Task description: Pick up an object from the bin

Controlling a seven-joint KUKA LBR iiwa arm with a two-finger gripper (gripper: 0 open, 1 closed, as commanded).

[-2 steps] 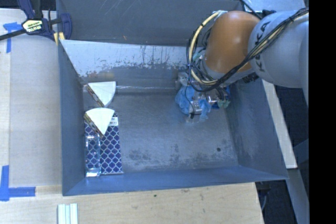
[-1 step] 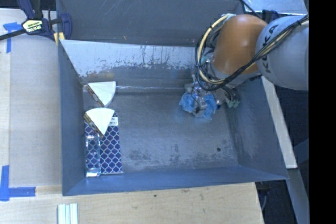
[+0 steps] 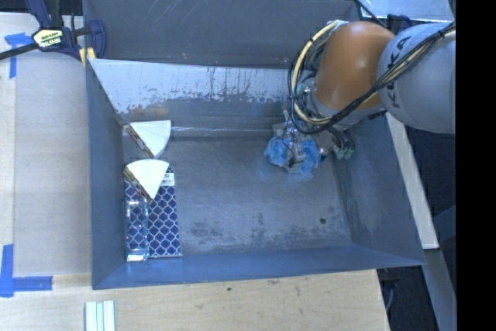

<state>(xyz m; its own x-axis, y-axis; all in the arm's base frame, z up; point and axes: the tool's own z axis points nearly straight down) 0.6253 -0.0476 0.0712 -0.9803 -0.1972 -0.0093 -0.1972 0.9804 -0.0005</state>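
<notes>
Camera view shows the gripper (image 3: 294, 149) low in the bin (image 3: 232, 35), its tip down among the folds of a crumpled blue thing (image 3: 308, 160) that looks like soft plastic or cloth. This thing lies directly under and around the gripper, on the bin floor near the wall the arm reaches over. Whether the gripper is clenched or released cannot be told, since the wrist's orange cover (image 3: 349, 66) and looped cables (image 3: 306, 93) crowd the view just above it. The step in hand looks like the grasp itself. The next move probably calls for a firm closure on the bunched material and then a straight lift, as a loose bundle may slip or trail. Well away from the gripper, against the opposite wall, lie two white wedge-shaped pieces (image 3: 151, 137) and a blue-and-white patterned packet (image 3: 161, 225), touching one another. The floor between is bare grey metal, scuffed and scratched, and the far wall is streaked. Beyond the far rim the ground is dark.
</notes>
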